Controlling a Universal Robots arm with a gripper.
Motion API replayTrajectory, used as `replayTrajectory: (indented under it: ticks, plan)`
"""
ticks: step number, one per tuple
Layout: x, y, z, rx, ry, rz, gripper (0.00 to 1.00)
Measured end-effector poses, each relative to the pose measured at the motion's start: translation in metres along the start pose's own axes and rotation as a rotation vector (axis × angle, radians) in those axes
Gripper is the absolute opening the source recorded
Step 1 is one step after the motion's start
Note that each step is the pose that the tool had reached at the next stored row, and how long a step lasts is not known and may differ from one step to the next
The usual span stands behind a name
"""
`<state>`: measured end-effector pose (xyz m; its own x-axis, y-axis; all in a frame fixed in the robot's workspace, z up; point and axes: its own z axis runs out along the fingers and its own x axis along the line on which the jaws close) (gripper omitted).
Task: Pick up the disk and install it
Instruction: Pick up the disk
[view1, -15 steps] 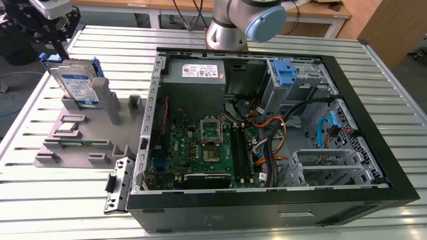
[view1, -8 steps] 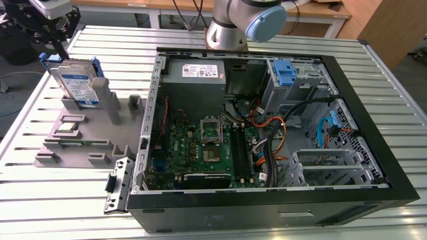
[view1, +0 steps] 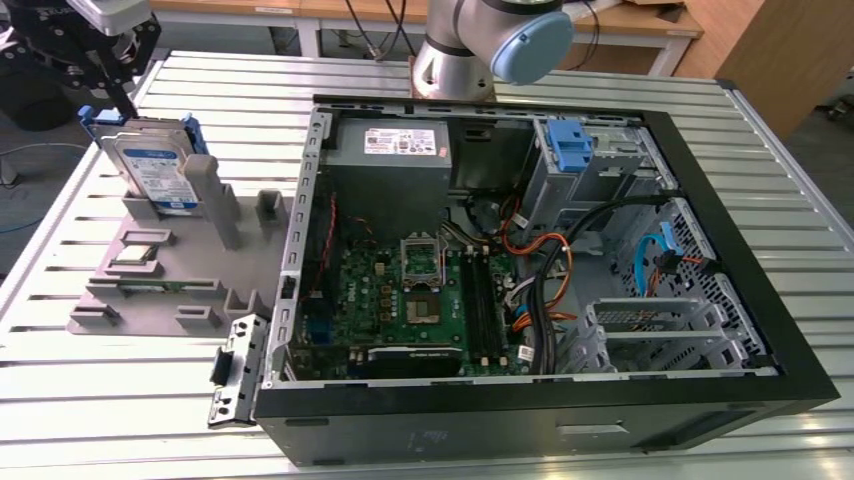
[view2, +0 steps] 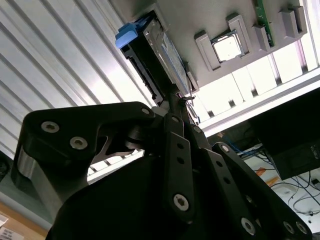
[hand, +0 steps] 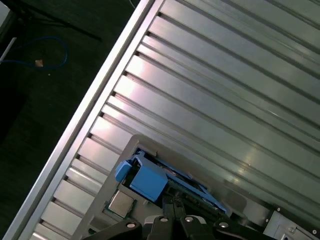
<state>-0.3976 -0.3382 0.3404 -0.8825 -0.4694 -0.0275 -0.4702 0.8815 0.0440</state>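
Pincer (view2: 175, 100) hangs at the upper edge of the disk (view1: 150, 165), upright in the grey holder (view1: 140, 275) near a desk (view1: 54, 420) corner; its grip I cannot tell, and a shallow hold could drop the disk.

Lit brightly and evenly from overhead; blown out with white glare along ribbed surface (hand: 150, 95) in both wrist views.

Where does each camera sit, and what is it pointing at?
Exterior view: off the arm, looks down on table, open computer case, disk; shows arm and end effector.
First wrist view: on the wrist, faces disk and table slats past end effector.
Second wrist view: on the wrist, faces disk past end effector.
All share the disk.
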Motion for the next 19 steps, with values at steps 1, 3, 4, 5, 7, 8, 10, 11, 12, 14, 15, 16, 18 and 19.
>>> replayTrajectory:
  ticks: [1,3,4,5,7,8,10,11,12,14,15,16,18,19]
  plan:
    - [0.0,0.0,0.0,0.0,0.0001,-0.002,0.11]
    - [0.0,0.0,0.0,-0.0001,0.0002,-0.002,0.11]
    - [0.0,0.0,0.0,-0.0001,0.0002,-0.002,0.11]
    - [0.0,0.0,0.0,-0.0001,0.0002,-0.003,0.11]
    - [0.0,0.0,0.0,-0.0001,0.0002,-0.003,0.11]
    - [0.0,0.0,0.0,-0.0001,0.0003,-0.003,0.11]
    - [0.0,0.0,0.0,-0.0001,0.0003,-0.004,0.11]
    - [0.0,0.0,0.0,-0.0001,0.0002,-0.004,0.11]
    - [0.0,0.0,0.0,-0.0001,0.0003,-0.004,0.11]
    - [0.0,0.0,0.0,-0.0002,0.0004,-0.006,0.11]
    - [0.0,0.0,0.0,-0.0002,0.0004,-0.008,0.11]
    - [0.0,0.0,0.0,-0.0003,0.0005,-0.011,0.11]
    - [0.0,0.0,0.0,-0.0005,0.0008,-0.016,0.11]
    - [0.0,0.0,0.0,-0.0005,0.0009,-0.019,0.11]
